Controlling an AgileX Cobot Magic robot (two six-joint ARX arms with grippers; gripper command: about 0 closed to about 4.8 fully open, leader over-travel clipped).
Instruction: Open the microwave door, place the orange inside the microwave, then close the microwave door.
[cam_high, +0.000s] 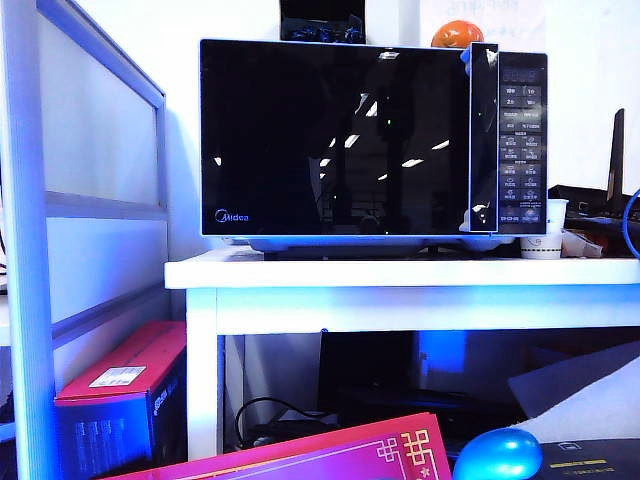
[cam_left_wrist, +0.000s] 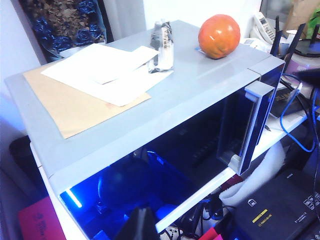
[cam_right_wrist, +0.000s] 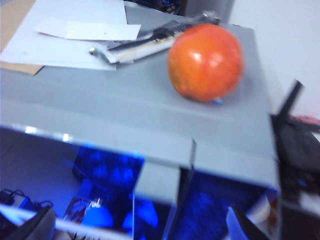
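Observation:
The black microwave (cam_high: 372, 140) stands on a white table (cam_high: 400, 275). Its glossy door (cam_high: 335, 140) is closed, with the handle strip (cam_high: 484, 140) at its right edge. The orange (cam_high: 450, 35) rests on the microwave's grey top near the back right corner, and shows as the orange (cam_left_wrist: 219, 36) and the orange (cam_right_wrist: 205, 62) in the wrist views. My left gripper (cam_left_wrist: 141, 222) is shut and empty, in front of the door's glass and above it. My right gripper (cam_right_wrist: 140, 214) is open, its fingers (cam_right_wrist: 35, 225) spread to either side of the handle (cam_right_wrist: 157, 195), short of the orange. Neither arm shows in the exterior view.
White papers (cam_left_wrist: 107, 70) over a brown sheet (cam_left_wrist: 75, 110) and a foil packet (cam_left_wrist: 162, 47) lie on the microwave top. A paper cup (cam_high: 541, 243), cables and black devices (cam_left_wrist: 295, 55) sit to its right. Below are a red box (cam_high: 120, 385) and a shiny blue object (cam_high: 497, 455).

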